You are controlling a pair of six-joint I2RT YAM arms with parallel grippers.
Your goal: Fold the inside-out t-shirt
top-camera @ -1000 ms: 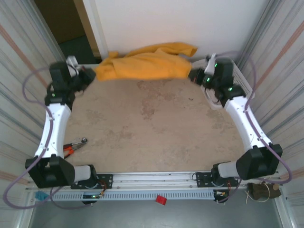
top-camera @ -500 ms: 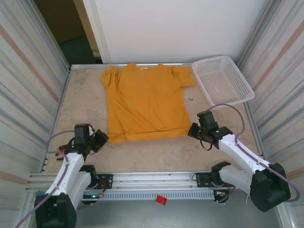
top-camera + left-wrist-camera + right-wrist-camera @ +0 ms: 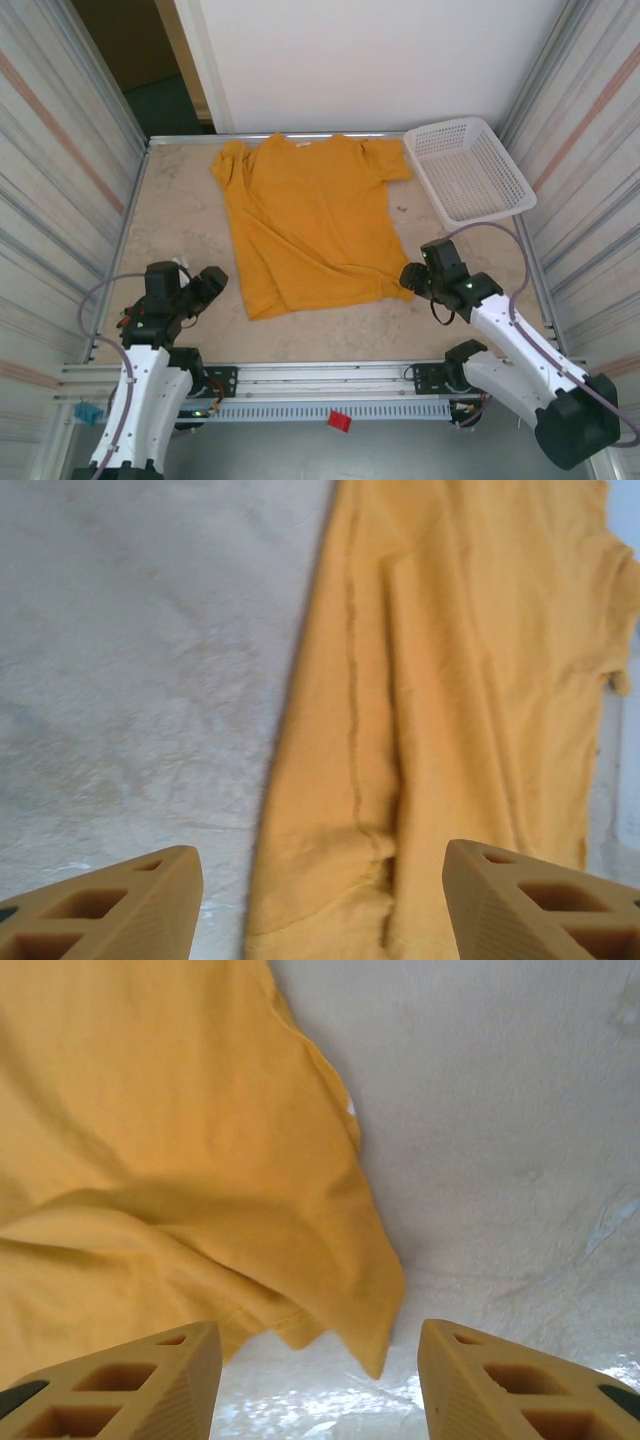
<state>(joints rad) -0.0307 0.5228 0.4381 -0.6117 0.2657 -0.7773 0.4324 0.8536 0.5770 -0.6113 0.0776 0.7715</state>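
The inside-out t-shirt (image 3: 310, 220) is mustard yellow and lies spread flat on the table, collar at the far edge, hem toward me. My left gripper (image 3: 213, 284) stands open just off the hem's left corner, with nothing between its jaws. In the left wrist view the t-shirt (image 3: 450, 700) shows a side seam and the hem corner lying between the open fingers (image 3: 110, 905). My right gripper (image 3: 408, 277) is open at the hem's right corner. The right wrist view shows that t-shirt corner (image 3: 370, 1290) loose on the table ahead of the fingers (image 3: 520, 1380).
A white plastic basket (image 3: 470, 170) sits at the table's far right. Corrugated metal walls close in both sides. A metal rail (image 3: 320, 375) runs along the near edge between the arm bases.
Both grippers held the bunched shirt at the far edge a second ago. They dragged it flat toward me, then opened and let go of the hem corners. The hem has slackened slightly.
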